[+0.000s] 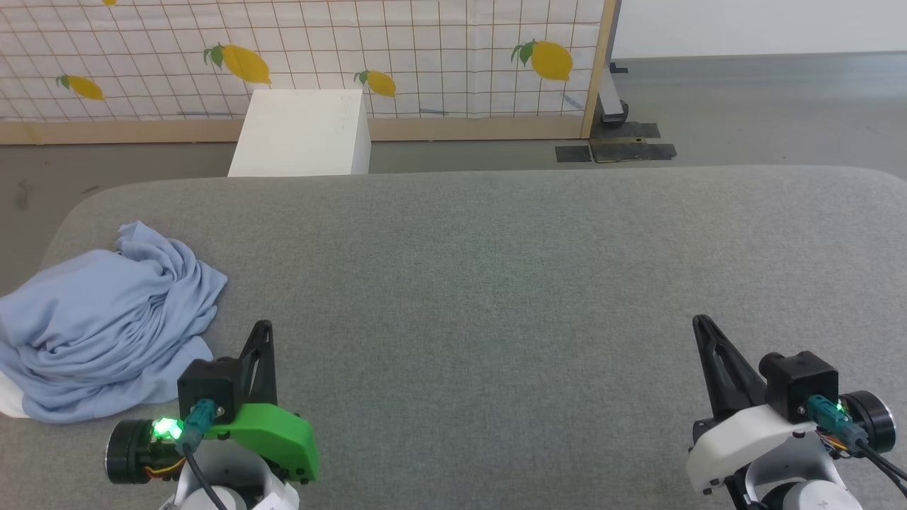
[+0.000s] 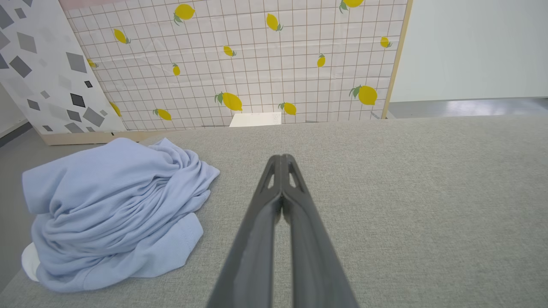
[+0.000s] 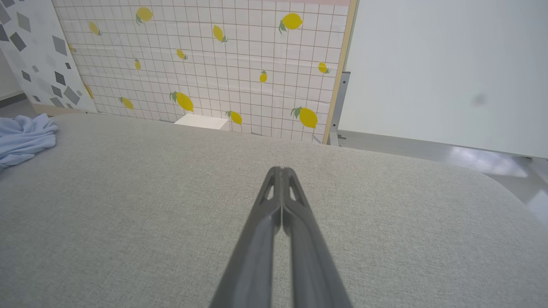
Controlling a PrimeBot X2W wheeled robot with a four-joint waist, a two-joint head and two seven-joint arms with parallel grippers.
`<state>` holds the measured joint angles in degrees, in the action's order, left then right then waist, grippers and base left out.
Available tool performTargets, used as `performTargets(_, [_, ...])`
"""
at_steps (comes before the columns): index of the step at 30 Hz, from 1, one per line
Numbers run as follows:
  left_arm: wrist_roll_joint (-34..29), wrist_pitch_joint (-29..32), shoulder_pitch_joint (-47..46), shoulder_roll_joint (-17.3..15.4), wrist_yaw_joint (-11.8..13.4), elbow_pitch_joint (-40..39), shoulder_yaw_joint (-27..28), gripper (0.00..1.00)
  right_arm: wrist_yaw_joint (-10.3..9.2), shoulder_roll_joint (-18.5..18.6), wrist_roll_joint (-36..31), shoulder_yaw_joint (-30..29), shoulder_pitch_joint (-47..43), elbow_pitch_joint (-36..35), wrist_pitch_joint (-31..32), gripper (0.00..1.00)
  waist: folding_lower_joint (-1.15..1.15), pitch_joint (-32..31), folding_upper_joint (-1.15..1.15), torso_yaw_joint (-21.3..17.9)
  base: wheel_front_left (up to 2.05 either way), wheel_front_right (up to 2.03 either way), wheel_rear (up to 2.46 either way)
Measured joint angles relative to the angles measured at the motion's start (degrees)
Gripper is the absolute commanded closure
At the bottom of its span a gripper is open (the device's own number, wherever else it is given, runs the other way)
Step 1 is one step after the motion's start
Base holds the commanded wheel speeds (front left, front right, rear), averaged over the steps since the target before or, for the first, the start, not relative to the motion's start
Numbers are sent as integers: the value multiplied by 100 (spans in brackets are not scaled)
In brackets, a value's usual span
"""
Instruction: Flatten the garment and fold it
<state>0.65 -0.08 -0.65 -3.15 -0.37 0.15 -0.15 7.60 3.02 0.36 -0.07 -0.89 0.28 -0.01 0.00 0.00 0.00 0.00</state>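
Blue garment (image 1: pixel 106 319) lies crumpled, perhaps collar-down, near clenched left claw (image 1: pixel 263 327); right claw (image 1: pixel 700 321) clenched too.

a: what's behind the grey table (image 1: pixel 496 248)?
b: a lemon-print screen (image 1: pixel 425 57) in a wood frame, with a white box (image 1: pixel 301 134) at its foot.
a: and to the right?
b: grey floor (image 1: pixel 744 106), white wall (image 1: pixel 744 25), black tape (image 1: pixel 616 151) by the screen's post.

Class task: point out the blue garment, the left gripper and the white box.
garment (image 1: pixel 106 326), head view, on the crumpled blue folds.
left gripper (image 2: pixel 282 159), left wrist view, between its shut fingertips.
white box (image 1: pixel 301 131), head view, on its top face.
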Motion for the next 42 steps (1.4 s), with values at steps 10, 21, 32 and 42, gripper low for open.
performTargets(10, [-1, 0, 0, 0, 0, 0, -2, 100, 0, 0, 0, -1, 0, 0, 0, 100, 0, 0, 0, 0, 0, 0, 0])
performTargets(21, [-1, 0, 0, 0, 0, 0, -1, 100, 0, 0, 0, -1, 0, 0, 0, 100, 0, 0, 0, 0, 0, 0, 0])
performTargets(32, [-1, 0, 0, 0, 0, 0, 0, 100, 0, 0, 0, 0, 0, 0, 0, 100, 0, 0, 0, 0, 0, 0, 0])
performTargets(42, [-1, 0, 0, 0, 0, 0, 0, 100, 0, 0, 0, 0, 0, 0, 0, 100, 0, 0, 0, 0, 0, 0, 0])
